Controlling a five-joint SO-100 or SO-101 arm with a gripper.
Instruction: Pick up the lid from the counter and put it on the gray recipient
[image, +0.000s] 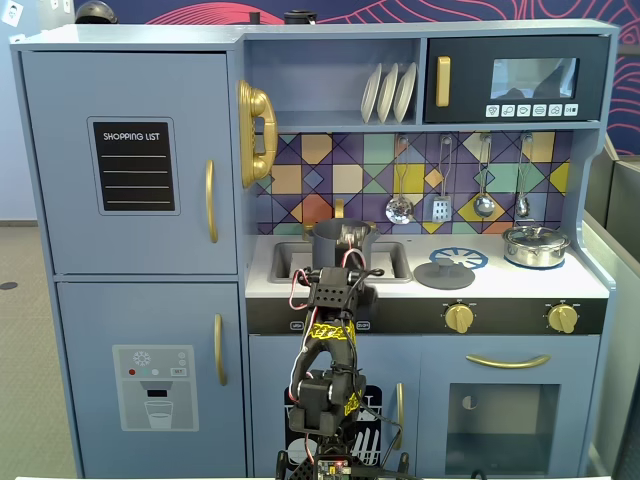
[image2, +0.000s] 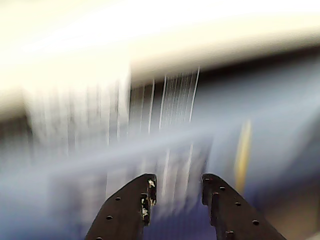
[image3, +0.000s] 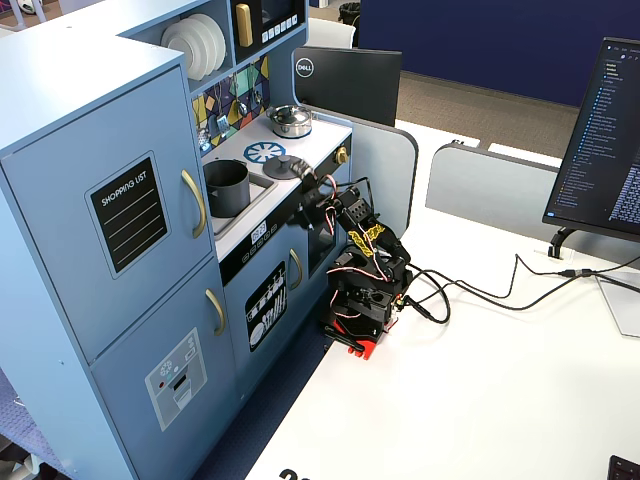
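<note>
The dark-gray lid (image: 444, 273) lies flat on the pale counter (image: 585, 285), just right of the sink; in another fixed view it (image3: 283, 166) sits beside the blue burner ring (image3: 264, 151). The gray pot (image: 335, 240) stands in the sink basin, also seen from the side (image3: 228, 187). My gripper (image3: 306, 214) is raised in front of the counter's front edge, left of and below the lid. In the wrist view my gripper (image2: 177, 186) has its jaws apart with nothing between them; the background there is motion-blurred.
A shiny silver pot with its lid (image: 536, 245) stands at the counter's right end. Utensils (image: 440, 185) hang on the back wall. Yellow knobs (image: 459, 317) line the front panel. The arm's base (image3: 362, 305) stands on a white table with cables (image3: 480, 290).
</note>
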